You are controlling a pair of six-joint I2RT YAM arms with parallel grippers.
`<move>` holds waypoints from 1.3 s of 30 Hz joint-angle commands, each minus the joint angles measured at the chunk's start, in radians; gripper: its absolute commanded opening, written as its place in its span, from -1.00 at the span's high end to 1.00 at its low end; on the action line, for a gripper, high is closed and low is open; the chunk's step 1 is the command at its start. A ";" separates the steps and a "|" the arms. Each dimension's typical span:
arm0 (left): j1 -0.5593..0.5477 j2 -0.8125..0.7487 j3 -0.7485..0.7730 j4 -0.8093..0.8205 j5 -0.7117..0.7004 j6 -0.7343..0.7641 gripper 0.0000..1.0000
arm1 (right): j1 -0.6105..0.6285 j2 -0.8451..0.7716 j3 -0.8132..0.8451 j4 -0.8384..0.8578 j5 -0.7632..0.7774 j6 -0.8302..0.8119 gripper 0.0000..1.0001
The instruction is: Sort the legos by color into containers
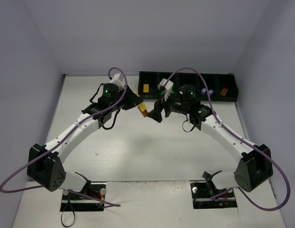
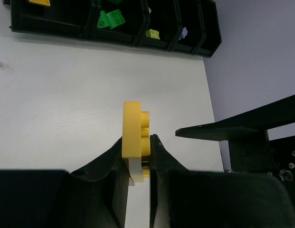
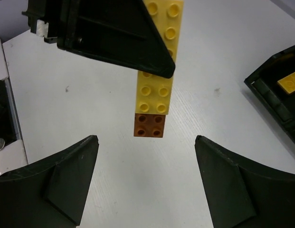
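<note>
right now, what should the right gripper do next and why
Probably ease the open right gripper forward and close on the orange-brown brick. It is joined to the end of the yellow stack clamped in the left gripper, and the colours need separating.

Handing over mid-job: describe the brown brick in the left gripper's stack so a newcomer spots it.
Near the black tray, the left gripper holds a short stack of bricks. The brown brick is the small square at the free end; the rest of the stack is yellow.
</note>
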 commanded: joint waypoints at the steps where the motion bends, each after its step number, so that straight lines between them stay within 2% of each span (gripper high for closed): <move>1: 0.008 -0.012 0.051 0.092 0.023 -0.010 1.00 | 0.028 -0.017 0.000 0.028 -0.030 0.002 -0.58; 10: 0.007 -0.038 0.015 0.137 0.035 -0.060 1.00 | 0.063 0.049 0.028 0.029 0.011 -0.007 -0.57; 18: 0.005 -0.070 -0.017 0.147 0.024 -0.071 1.00 | 0.066 0.072 0.034 0.047 0.056 -0.007 -0.43; 28: 0.001 -0.076 -0.035 0.167 0.026 -0.091 1.00 | 0.065 0.104 0.058 0.067 0.050 0.004 -0.08; 37: -0.004 -0.078 -0.057 0.180 0.013 -0.099 1.00 | 0.066 0.118 0.075 0.086 0.039 0.013 -0.02; 38: -0.006 -0.076 -0.057 0.183 0.013 -0.102 1.00 | 0.066 0.120 0.077 0.089 0.039 0.017 0.03; 39: -0.004 -0.076 -0.057 0.186 0.013 -0.103 1.00 | 0.065 0.123 0.078 0.090 0.039 0.019 0.15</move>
